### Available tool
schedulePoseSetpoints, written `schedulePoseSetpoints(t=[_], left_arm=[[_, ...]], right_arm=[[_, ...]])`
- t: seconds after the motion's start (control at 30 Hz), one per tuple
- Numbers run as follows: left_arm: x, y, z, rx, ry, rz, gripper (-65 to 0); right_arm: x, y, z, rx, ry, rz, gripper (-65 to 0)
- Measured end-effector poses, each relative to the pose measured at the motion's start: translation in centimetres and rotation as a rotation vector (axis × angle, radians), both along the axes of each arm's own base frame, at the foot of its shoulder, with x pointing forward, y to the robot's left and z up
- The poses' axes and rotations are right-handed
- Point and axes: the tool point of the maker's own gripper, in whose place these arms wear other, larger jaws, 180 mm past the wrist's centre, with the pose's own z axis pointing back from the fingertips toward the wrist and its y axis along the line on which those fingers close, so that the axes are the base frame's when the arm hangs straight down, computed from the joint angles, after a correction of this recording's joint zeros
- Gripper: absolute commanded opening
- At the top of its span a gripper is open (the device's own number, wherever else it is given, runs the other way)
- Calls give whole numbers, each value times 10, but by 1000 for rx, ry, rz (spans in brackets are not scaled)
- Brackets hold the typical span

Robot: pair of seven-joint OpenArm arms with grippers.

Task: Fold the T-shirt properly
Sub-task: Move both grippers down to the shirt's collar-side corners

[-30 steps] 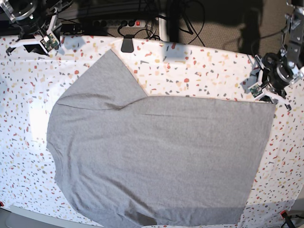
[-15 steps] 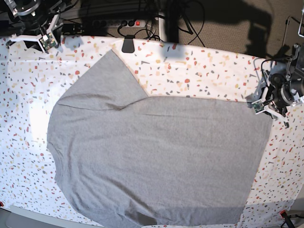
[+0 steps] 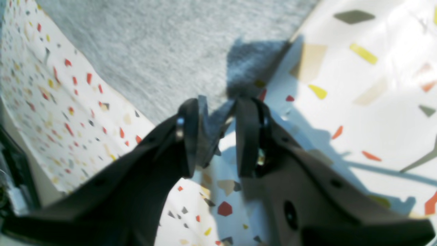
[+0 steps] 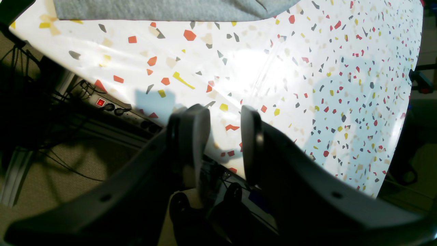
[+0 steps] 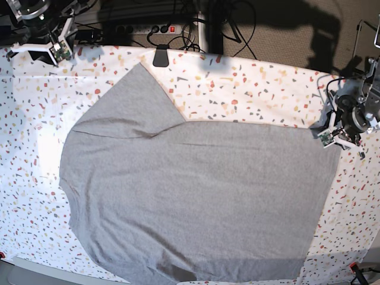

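Observation:
The grey T-shirt (image 5: 196,196) lies spread flat, plain side up, on the terrazzo-patterned table (image 5: 267,89), with one sleeve pointing to the back left. My left gripper (image 5: 331,138) sits at the shirt's back right corner. In the left wrist view the left gripper (image 3: 222,111) has its jaws part open, with the corner of the T-shirt (image 3: 153,51) between them. My right gripper (image 5: 41,52) hangs over the table's back left corner, away from the shirt. In the right wrist view the right gripper (image 4: 225,116) is empty with a narrow gap, and the T-shirt (image 4: 153,8) shows only at the top edge.
A black clamp (image 5: 159,57) grips the table's back edge near the sleeve tip. A power strip (image 5: 148,28) and cables lie on the floor behind the table; the strip also shows in the right wrist view (image 4: 100,102). The shirt's hem reaches the table's front edge.
My left gripper has come down from behind the table's edge onto the shirt's back right corner. My right arm has stayed almost still at the far left.

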Motion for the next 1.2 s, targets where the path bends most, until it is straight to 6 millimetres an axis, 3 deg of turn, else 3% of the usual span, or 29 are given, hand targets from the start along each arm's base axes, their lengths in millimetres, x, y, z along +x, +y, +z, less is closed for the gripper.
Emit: schedulePoseSetpoints(t=[0.4,0.5,0.57,0.7,0.87,1.07,1.2], left_arm=[[-11,4,10,-33,-104,92,-474],[-19,33,18,89,-151,127,-474],[-22,39,24,113,-182,131,-474],[-18,22,27,62,-203,106,-474],[-18,24,28,69,-203,104,-474],[-13,3,32,-9,-248,48,-474],[-16,13,19,44,-230,56,-474]], right_arm=[[2,1,1,5,-7,-3,-450],[13,-2,6,-6,-41,-8,-450],[16,-2,8,-5,-53,-10,-450],[16,-2,7,-6,-46,-12,-450],[16,-2,7,-5,-45,-14,-450],[16,-2,7,-6,-45,-14,-450],[16,-2,7,-6,-45,-14,-450]])
